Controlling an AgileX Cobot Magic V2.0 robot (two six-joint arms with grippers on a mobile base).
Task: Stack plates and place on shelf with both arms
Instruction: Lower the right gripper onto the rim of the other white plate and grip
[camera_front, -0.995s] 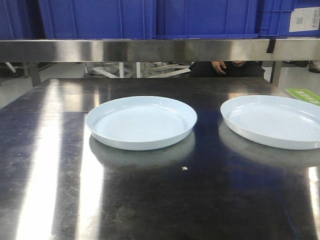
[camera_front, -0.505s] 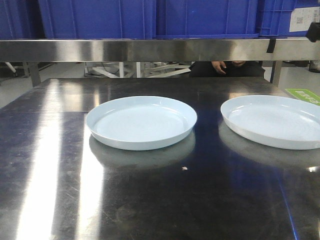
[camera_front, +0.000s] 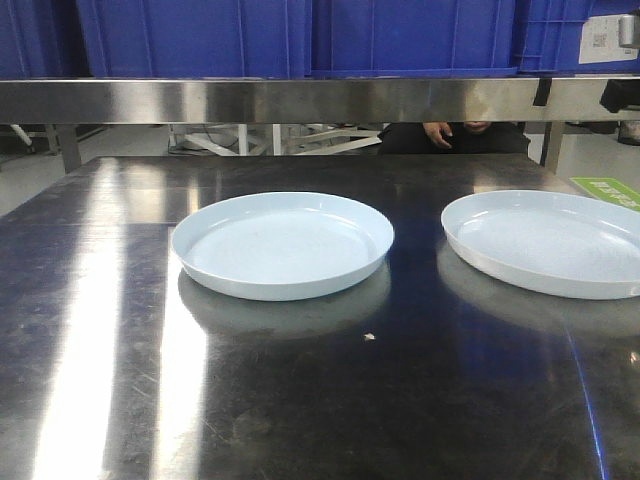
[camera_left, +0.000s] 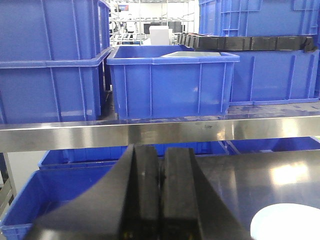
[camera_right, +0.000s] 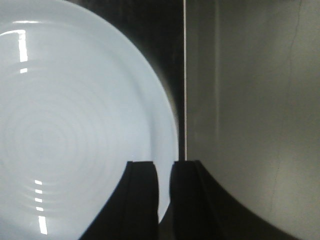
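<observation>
Pale bluish-white and glossy, two round shallow plates lie flat on the dark, scratched, reflective steel desk (camera_front: 300, 400), both in front of and lower than the brushed stainless-steel shelf rail (camera_front: 300, 100) that crosses the front view. The middle plate (camera_front: 282, 245) sits below the rail's centre. The right plate (camera_front: 545, 242) sits below the rail's right end, cut by the picture's edge. The two are apart and unstacked, with bare desk between them. Big blue plastic crates (camera_front: 200, 35) stand on top of the rail, and beyond and under the rail a person's hand (camera_front: 440, 133) shows. In the left wrist view the rail (camera_left: 150, 132) runs straight across, with crates (camera_left: 172, 82) above it and more beneath it. The left arm's jaws are held short of the rail, their black fingers (camera_left: 145, 195) pressed flat together with nothing between them. A slice of one plate (camera_left: 287, 222) shows low at the right. In the right wrist view the right arm's jaws hang over the edge of a plate (camera_right: 75, 125), their fingers (camera_right: 142, 195) a narrow slit apart and gripping nothing.
</observation>
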